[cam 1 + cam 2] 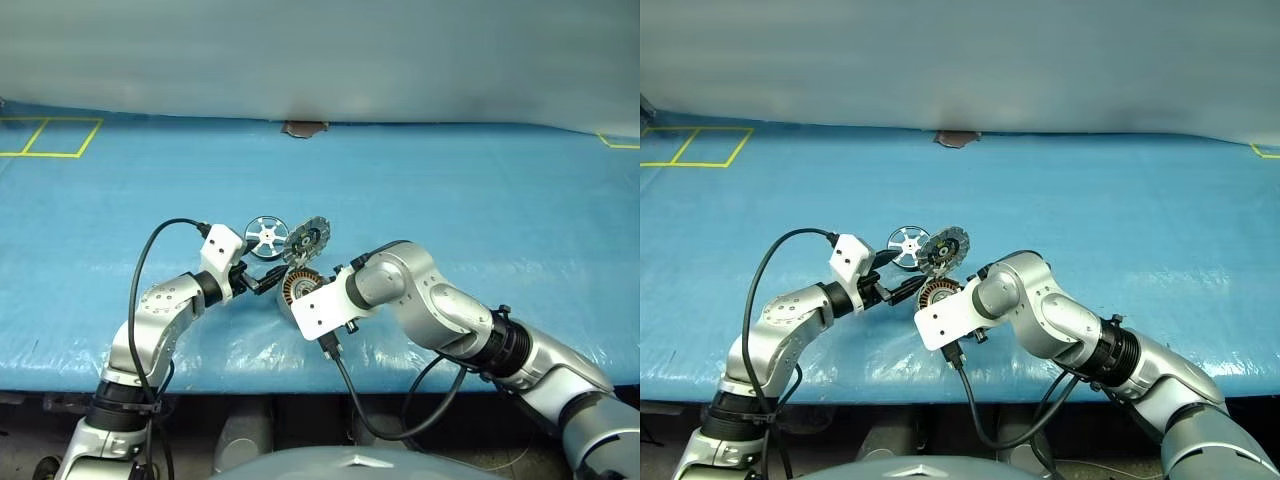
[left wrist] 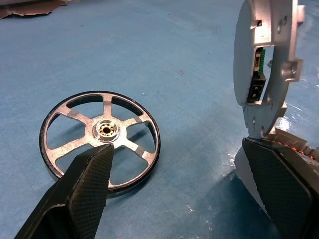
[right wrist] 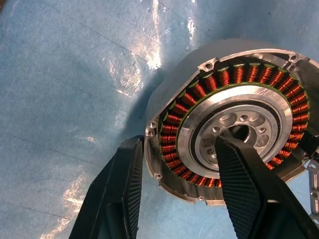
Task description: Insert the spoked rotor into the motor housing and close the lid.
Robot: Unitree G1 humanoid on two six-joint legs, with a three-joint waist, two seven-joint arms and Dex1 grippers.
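Note:
The spoked rotor (image 2: 99,137) lies flat on the blue sheet, a silver ring with pale spokes, just beyond my left gripper (image 2: 184,199), which is open and holds nothing. To the rotor's right the lid (image 1: 308,238) stands upright on the edge of the motor housing (image 3: 234,119), its grey outer face (image 2: 261,64) turned toward the left wrist camera. The housing shows its copper windings and looks tipped up off the sheet. My right gripper (image 3: 184,174) is shut on the housing, one finger outside the rim and the other in the central hub.
Blue plastic sheeting (image 1: 480,200) covers the whole table. Yellow tape marks (image 1: 50,137) lie at the far left and a brown patch (image 1: 303,128) at the far edge. Black cables (image 1: 150,260) loop off both wrists near the front edge.

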